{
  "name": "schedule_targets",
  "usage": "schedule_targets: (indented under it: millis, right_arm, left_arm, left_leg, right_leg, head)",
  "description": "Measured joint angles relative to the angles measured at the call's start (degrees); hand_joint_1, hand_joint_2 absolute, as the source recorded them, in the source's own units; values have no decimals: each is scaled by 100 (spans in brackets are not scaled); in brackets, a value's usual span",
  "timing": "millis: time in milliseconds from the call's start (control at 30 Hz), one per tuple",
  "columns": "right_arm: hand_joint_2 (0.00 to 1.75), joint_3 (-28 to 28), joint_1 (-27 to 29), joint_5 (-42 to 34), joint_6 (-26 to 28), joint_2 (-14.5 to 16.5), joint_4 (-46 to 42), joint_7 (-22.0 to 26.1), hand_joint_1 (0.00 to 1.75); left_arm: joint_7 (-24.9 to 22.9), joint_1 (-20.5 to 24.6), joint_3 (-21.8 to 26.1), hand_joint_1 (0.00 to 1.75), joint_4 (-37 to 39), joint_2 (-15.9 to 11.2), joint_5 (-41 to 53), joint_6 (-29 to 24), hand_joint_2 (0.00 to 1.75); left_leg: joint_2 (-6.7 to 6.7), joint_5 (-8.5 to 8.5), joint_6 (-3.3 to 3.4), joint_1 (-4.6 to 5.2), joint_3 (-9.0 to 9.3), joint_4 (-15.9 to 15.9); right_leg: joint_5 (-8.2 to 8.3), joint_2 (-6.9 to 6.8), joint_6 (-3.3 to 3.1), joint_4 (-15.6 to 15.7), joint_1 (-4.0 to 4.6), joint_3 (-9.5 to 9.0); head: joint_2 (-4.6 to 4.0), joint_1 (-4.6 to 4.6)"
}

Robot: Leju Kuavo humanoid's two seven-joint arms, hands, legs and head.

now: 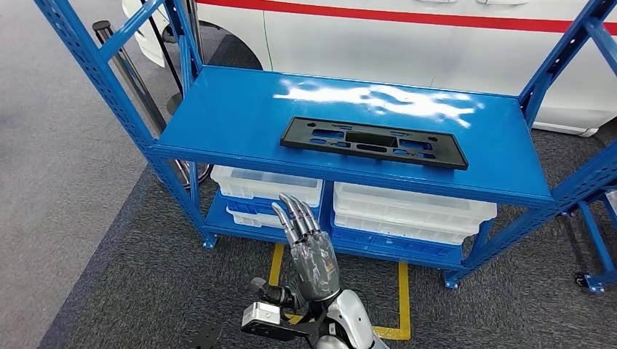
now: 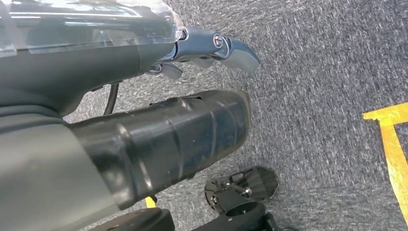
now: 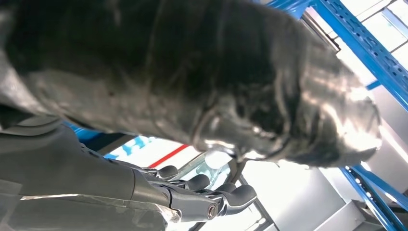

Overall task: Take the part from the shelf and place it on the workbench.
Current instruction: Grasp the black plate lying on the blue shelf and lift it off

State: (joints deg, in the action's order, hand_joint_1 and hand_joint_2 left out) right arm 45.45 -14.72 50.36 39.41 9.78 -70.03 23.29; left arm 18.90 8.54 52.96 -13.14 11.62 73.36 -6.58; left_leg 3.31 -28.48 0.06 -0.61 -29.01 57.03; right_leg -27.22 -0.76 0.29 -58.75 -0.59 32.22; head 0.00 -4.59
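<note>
The black part point(image 1: 374, 142) lies flat on the blue shelf point(image 1: 218, 116), at one o'clock from the raised right hand point(image 1: 309, 243), empty with fingers extended. Its near long edge should be approached level.

The left hand point(image 2: 211, 48) hangs over the floor; it is empty.

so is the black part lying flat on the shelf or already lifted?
Flat. The black part lies on the blue shelf top, untouched; the raised right hand, fingers straight, is short of it.

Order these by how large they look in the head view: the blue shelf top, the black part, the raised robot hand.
1. Shelf top, clearly the largest.
2. Black part, long and flat.
3. Robot hand, smallest; it is nearer the camera, so its true size against the part is unsure.
</note>
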Motion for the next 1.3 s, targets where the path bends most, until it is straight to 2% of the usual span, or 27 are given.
schedule_targets:
  millis: [100,267,333,400,433,467,533,567,600,633,667,700,733,800,833,900,933,967,1033,1067,1100,1133,1200,1233,1267,1300]
  right_arm:
    - [175,6,20,16,0,-41,0,-16,0]
    - [175,5,91,82,0,-98,0,19,0]
    - [175,-9,105,93,2,-109,-6,50,0]
    - [175,-56,127,104,9,-118,-28,79,0]
    - [175,-91,143,108,15,-123,-40,91,0]
    - [175,-131,169,112,21,-131,-47,101,0]
    - [175,-199,242,113,30,-158,-50,105,0]
    - [175,-225,279,113,32,-176,-50,105,0]
    - [175,-244,309,113,33,-192,-51,105,0]
    - [175,-261,327,113,34,-203,-54,106,0]
    - [175,-275,337,114,34,-209,-56,107,0]
    - [175,-288,342,114,35,-213,-56,109,0]
    - [175,-297,346,114,38,-216,-61,112,0]
    - [175,-312,371,117,47,-222,-67,119,0]
    - [175,-319,385,123,52,-223,-73,121,0]
    - [175,-339,409,137,57,-223,-90,125,0]
    - [175,-354,411,143,59,-222,-102,127,0]
    - [175,-368,413,147,60,-221,-116,131,0]
    - [175,-388,420,152,61,-221,-130,138,0]
    - [175,-395,427,154,61,-221,-133,140,0]
    - [175,-404,435,158,61,-222,-134,140,0]
    - [175,-414,438,166,61,-222,-137,140,0]
    - [175,-430,438,189,61,-222,-151,137,0]
    - [175,-436,436,199,63,-222,-160,134,0]
    - [175,-444,435,210,65,-222,-169,129,0]
    - [175,-452,436,225,67,-223,-176,126,0]
  left_arm:
    - [65,-4,0,0,0,-1,-48,119,0]
    - [123,-28,2,0,2,-8,-114,307,0]
    - [147,-36,3,0,2,-22,-137,351,0]
    - [167,-45,4,0,5,-33,-162,385,0]
    - [170,-49,4,0,7,-34,-170,393,0]
    - [170,-54,5,0,9,-36,-176,397,0]
    - [169,-66,6,0,12,-38,-179,403,0]
    - [169,-76,7,0,13,-38,-180,404,0]
    - [169,-88,7,0,15,-38,-180,405,0]
    - [169,-98,8,0,18,-38,-180,407,0]
    - [169,-107,8,0,22,-38,-180,408,0]
    - [169,-110,10,0,26,-47,-180,407,0]
    - [168,-109,11,0,29,-55,-181,408,0]
    - [169,-104,14,0,33,-70,-182,407,0]
    - [168,-101,15,0,35,-69,-182,409,0]
    - [168,-97,15,0,37,-65,-182,415,0]
    - [167,-94,15,0,37,-63,-182,422,0]
    - [167,-95,15,0,37,-62,-181,432,0]
    - [164,-116,15,0,38,-62,-179,458,0]
    - [162,-132,15,0,38,-62,-178,468,0]
    - [159,-146,14,0,39,-62,-176,473,0]
    - [157,-155,14,0,40,-62,-176,475,0]
    - [152,-159,13,0,41,-65,-176,476,0]
    - [150,-157,13,0,42,-69,-176,477,0]
    - [148,-149,13,0,42,-74,-176,477,0]
    - [145,-142,13,0,42,-78,-176,478,0]
  left_leg:
    - [0,0,0,0,0,0]
    - [-1,-7,10,4,-8,14]
    - [-2,3,59,12,-11,-19]
    - [3,86,119,-35,78,-191]
    - [7,132,139,-63,130,-280]
    - [12,160,149,-91,173,-337]
    - [11,152,148,-105,186,-351]
    - [7,131,131,-118,195,-340]
    - [2,100,98,-138,211,-322]
    - [-5,55,53,-169,236,-289]
    - [-9,-5,-4,-203,262,-240]
    - [-12,-71,-70,-216,268,-184]
    - [-15,-132,-129,-219,257,-124]
    - [-9,-203,-217,-193,228,-67]
    - [3,-217,-240,-198,240,-66]
    - [-38,-298,-261,-223,248,2]
    - [-90,-398,-254,-228,175,182]
    - [-153,-545,-239,-221,16,500]
    - [-229,-832,-191,-181,-484,1365]
    - [-246,-872,-161,-159,-718,1694]
    - [-257,-793,-119,-138,-869,1825]
    - [-266,-599,-64,-110,-912,1727]
    - [-297,-68,92,-35,-758,1079]
    - [-315,118,163,1,-657,762]
    - [-331,196,210,30,-571,522]
    - [-341,187,232,50,-527,410]
  right_leg:
    - [0,0,0,0,0,0]
    - [8,0,9,13,-16,-1]
    - [34,-9,41,66,-37,-24]
    - [18,-4,78,64,-33,-38]
    - [-59,12,97,-75,-25,26]
    - [-187,30,118,-344,-31,167]
    - [-452,50,174,-1077,-64,593]
    - [-471,51,203,-1318,-91,760]
    - [-374,49,233,-1352,-119,829]
    - [-166,44,264,-1156,-148,782]
    - [68,26,299,-800,-176,653]
    - [219,2,325,-495,-178,523]
    - [285,-17,302,-271,-177,431]
    - [193,-20,182,-211,-145,423]
    - [157,1,99,-219,-141,438]
    - [112,39,-1,-230,-131,422]
    - [94,51,-41,-225,-123,396]
    - [75,60,-77,-219,-112,366]
    - [32,88,-142,-218,-63,315]
    - [9,114,-169,-218,-32,287]
    - [-15,145,-190,-218,-1,253]
    - [-40,177,-202,-218,29,210]
    - [-99,228,-207,-212,73,109]
    - [-127,247,-200,-210,91,73]
    - [-143,258,-182,-209,96,61]
    - [-149,266,-158,-202,90,67]
  head:
    - [0,0]
    - [0,0]
    - [0,2]
    - [0,-1]
    - [0,-2]
    - [0,-4]
    - [0,-3]
    - [0,-3]
    - [0,-3]
    - [0,-3]
    - [0,-4]
    - [0,-15]
    - [1,-30]
    - [1,-37]
    - [1,-28]
    - [0,-6]
    - [0,-1]
    - [0,8]
    - [0,15]
    - [0,16]
    - [0,16]
    - [0,16]
    - [0,12]
    - [0,8]
    - [0,7]
    - [0,6]
